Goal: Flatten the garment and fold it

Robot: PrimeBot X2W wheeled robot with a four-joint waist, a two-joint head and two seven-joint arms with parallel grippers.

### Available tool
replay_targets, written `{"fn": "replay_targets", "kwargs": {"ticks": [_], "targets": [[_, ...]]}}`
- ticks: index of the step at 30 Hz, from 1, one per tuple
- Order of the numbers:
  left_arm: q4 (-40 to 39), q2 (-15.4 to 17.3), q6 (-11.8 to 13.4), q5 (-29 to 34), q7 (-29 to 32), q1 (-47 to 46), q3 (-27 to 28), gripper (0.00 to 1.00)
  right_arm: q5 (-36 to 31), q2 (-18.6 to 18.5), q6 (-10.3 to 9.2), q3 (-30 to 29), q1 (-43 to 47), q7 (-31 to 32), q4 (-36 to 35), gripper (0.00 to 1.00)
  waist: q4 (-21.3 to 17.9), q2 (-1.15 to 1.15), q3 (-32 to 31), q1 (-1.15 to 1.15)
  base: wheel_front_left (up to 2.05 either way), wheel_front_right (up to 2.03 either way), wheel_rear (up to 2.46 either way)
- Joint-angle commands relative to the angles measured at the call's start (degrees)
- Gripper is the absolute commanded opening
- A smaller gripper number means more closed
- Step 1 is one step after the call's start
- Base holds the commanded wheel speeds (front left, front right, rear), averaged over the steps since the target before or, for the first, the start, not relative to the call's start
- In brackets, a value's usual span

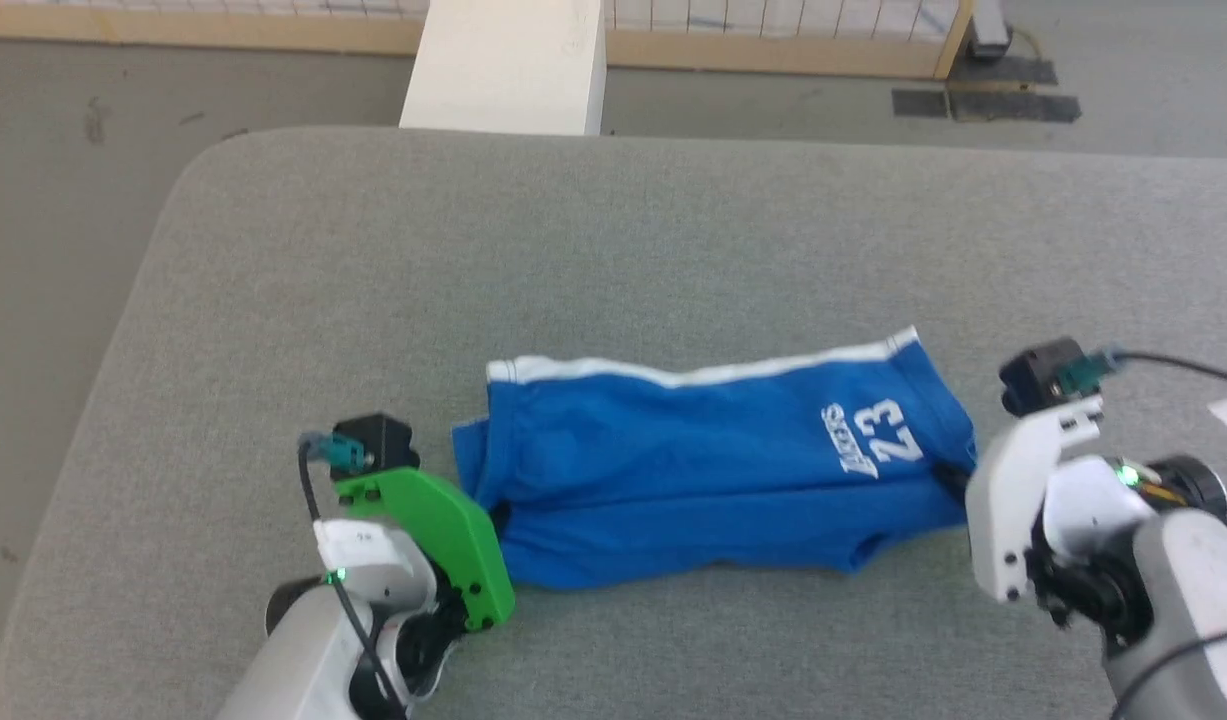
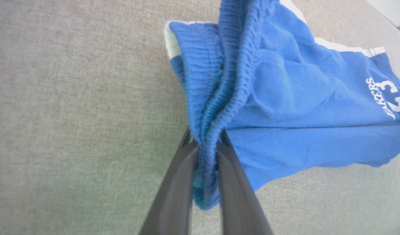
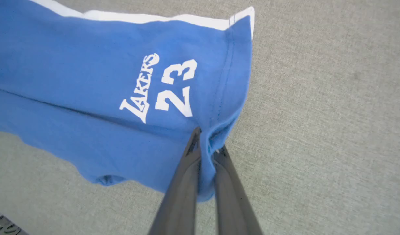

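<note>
Stretching lengthwise across the grey bench [image 1: 673, 250], shorts [image 1: 693, 480] are held at each end: left gripper [image 2: 206, 143] pinches the bunched waistband [image 2: 219, 81]; right gripper [image 3: 208, 143] pinches the leg hem [image 3: 229, 81], just beside the "23" print [image 3: 173, 88]. White stripe [image 1: 673, 375] runs along the far edge.

Bright, even, diffuse light casts a faint shadow under the shorts [image 1: 673, 470]; head view slightly soft, wrist views warped at the edges, left hand [image 2: 206, 137] blurred near the lens.
</note>
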Motion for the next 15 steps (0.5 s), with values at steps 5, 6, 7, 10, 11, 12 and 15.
{"fn": "replay_targets", "kwargs": {"ticks": [5, 6, 7, 10, 11, 12, 15], "targets": [[-1.0, 2.0, 2.0, -1.7, 2.3, 4.7, 0.5, 0.0, 0.3, 1.3, -0.1, -3.9, 11.3, 2.4, -8.8, 0.0, -1.5, 0.0, -2.2, 0.0, 0.0, 0.0, 0.0], [-1.1, 2.1, 2.3, -1.9, 2.5, 5.3, 0.6, 0.0, 0.3, 2.1, -0.1, -4.4, 12.9, 2.8, -9.9, 0.0, -1.7, 0.0, -2.2, 0.0, 0.0, 0.0, 0.0], [-1.1, 2.2, 2.6, -2.1, 2.7, 6.1, 0.7, 0.0, 0.6, 3.2, -0.1, -5.1, 15.0, 3.3, -11.1, 0.0, -1.9, 0.0, -2.1, 0.0, 0.0, 0.0, 0.0], [-0.7, 2.2, 3.3, -2.6, 3.3, 7.6, 0.7, 0.0, 0.1, 5.4, -0.1, -6.3, 18.8, 3.9, -13.1, 0.0, -2.2, 0.0, -1.9, 0.0, 0.0, 0.0, 0.0], [-0.5, 2.2, 3.5, -2.8, 3.3, 7.9, 0.9, 0.16, -0.1, 6.3, -0.1, -6.7, 19.7, 3.8, -13.5, 0.0, -2.3, 0.0, -1.9, 0.0, 0.0, 0.0, 0.0], [-0.4, 2.2, 3.6, -2.9, 3.2, 8.1, 1.0, 0.64, -0.3, 6.9, -0.1, -7.0, 20.2, 3.7, -13.7, 0.0, -2.4, 0.0, -1.8, 0.0, 0.0, 0.0, 0.0], [-1.4, 2.4, 4.0, -3.3, 1.9, 9.0, 2.2, 1.0, 1.8, 8.9, -0.1, -8.1, 21.1, 1.9, -15.1, 1.0, -2.7, 0.0, -2.5, 0.0, 0.0, 0.0, 0.0]]}}
